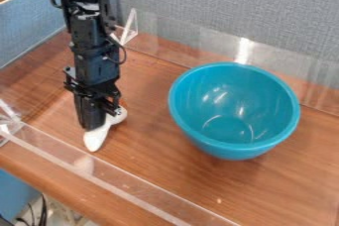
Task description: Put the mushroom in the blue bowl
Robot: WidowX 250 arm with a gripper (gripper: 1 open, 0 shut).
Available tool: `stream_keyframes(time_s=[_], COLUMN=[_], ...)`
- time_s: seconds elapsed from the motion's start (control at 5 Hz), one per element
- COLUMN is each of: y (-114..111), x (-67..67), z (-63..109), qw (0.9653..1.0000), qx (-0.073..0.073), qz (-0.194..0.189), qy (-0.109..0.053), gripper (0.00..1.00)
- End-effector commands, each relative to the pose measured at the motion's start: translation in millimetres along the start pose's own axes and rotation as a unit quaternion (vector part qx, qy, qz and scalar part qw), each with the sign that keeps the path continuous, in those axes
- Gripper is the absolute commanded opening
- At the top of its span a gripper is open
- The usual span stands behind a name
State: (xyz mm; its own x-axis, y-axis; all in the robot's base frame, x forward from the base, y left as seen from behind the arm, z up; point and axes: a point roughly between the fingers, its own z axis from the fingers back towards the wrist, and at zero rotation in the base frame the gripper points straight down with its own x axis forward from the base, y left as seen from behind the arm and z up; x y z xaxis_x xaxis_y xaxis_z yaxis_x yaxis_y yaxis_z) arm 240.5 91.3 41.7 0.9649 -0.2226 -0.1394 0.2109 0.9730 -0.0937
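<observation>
Fingers (pixel 97 120) point straight down, clenched on the mushroom (pixel 94 139), whose cream stem pokes out beneath them onto the desk (pixel 146 175). Right of the fingers, well apart, the bowl (pixel 199 136) sits upright.

Single camera, raised off table (pixel 146 170) corner, looking down obliquely, mid-range.
</observation>
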Motion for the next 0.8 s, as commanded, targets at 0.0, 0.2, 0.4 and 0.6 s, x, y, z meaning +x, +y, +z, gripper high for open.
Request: stream_keyframes(time_s=[0.0,0.2,0.4,0.6], y=[5.1,4.1,3.2,2.2], x=[6.0,5.8,5.5,5.2], z=[16.6,18.6,20.5,22.5], qw=[0.9996,0.9996,0.9996,0.9995], qx=[0.015,0.015,0.014,0.014], qz=[0.001,-0.001,-0.003,-0.005], qy=[-0.025,-0.026,-0.026,-0.027], gripper=[0.0,0.0,0.0,0.0])
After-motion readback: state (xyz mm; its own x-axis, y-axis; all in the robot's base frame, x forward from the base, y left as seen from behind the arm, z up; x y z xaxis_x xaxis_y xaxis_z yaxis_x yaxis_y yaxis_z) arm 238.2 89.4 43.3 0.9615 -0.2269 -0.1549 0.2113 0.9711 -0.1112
